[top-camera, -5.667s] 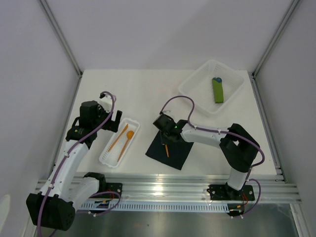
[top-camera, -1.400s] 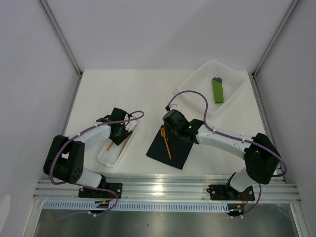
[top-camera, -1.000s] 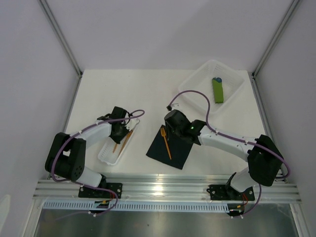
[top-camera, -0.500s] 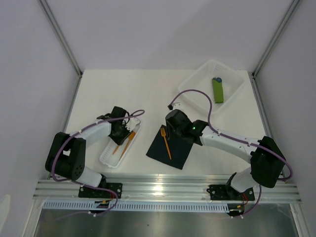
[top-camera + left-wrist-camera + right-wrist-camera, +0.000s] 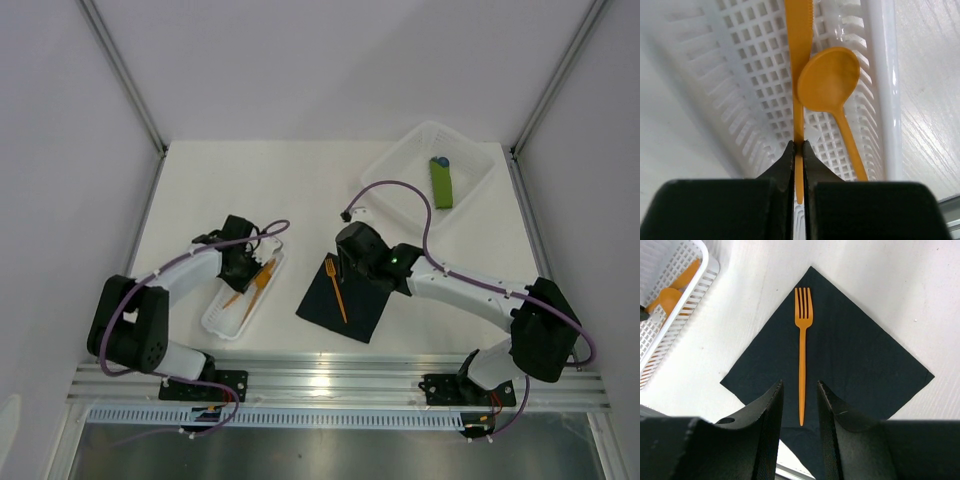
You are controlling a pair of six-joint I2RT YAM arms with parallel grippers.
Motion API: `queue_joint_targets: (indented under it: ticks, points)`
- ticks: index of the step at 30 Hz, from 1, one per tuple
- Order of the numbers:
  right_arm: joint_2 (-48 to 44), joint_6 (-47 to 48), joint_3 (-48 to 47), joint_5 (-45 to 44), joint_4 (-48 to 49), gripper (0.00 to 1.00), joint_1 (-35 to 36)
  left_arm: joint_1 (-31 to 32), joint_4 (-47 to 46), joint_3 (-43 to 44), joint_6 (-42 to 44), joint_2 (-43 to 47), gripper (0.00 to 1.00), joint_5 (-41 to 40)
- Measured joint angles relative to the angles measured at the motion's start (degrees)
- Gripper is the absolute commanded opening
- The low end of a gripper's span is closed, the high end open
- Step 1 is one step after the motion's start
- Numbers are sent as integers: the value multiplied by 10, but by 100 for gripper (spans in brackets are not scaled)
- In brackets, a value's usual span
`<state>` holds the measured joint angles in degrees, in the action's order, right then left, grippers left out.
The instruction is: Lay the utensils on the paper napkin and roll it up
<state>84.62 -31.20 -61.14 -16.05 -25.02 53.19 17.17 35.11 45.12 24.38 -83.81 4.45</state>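
While the left claw (image 5: 797, 150) sat low inside the long white plastic lattice basket (image 5: 735, 75), its two black fingers were pinched tight on the handle of a slim orange plastic knife (image 5: 799, 45), which ran straight away from the claw along the basket floor. Just beside the knife lay a round-bowled orange plastic spoon (image 5: 829, 80). Its bowl touched the knife's edge, and its handle slanted back past the fingers beside the basket's side wall.

Right of the basket and apart from it, a thin black square paper napkin (image 5: 860, 360) lay flat on the white surface (image 5: 300, 190), one corner pointing far. A slim orange plastic fork (image 5: 802, 340) rested on it, tines toward that far corner. The right claw (image 5: 799, 386) hung over the near end of the fork's handle. Its fingers stood partly apart on either side of the handle and gripped nothing.

At the far right of the surface stood a clear plastic tub (image 5: 400, 165) holding a green rolled bundle with a blue tip (image 5: 441, 183), well away from both claws.
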Motion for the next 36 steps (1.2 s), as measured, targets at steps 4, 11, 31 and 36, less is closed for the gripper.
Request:
queue_joint_targets:
  ticks: [4, 11, 31, 36]
  points:
    - [-12, 0, 3, 0, 2, 36, 1, -2, 2, -5, -6, 68, 1, -16]
    - [-39, 12, 7, 23, 37, 37, 6, -4, 15, 9, -6, 189, 1, -44]
    - [-224, 131, 160, 320, 504, 58, 16, -6, 208, 269, -17, 346, 1, 462]
    - [-221, 154, 144, 403, 552, 57, 31, -6, 229, 285, -17, 358, 1, 530]
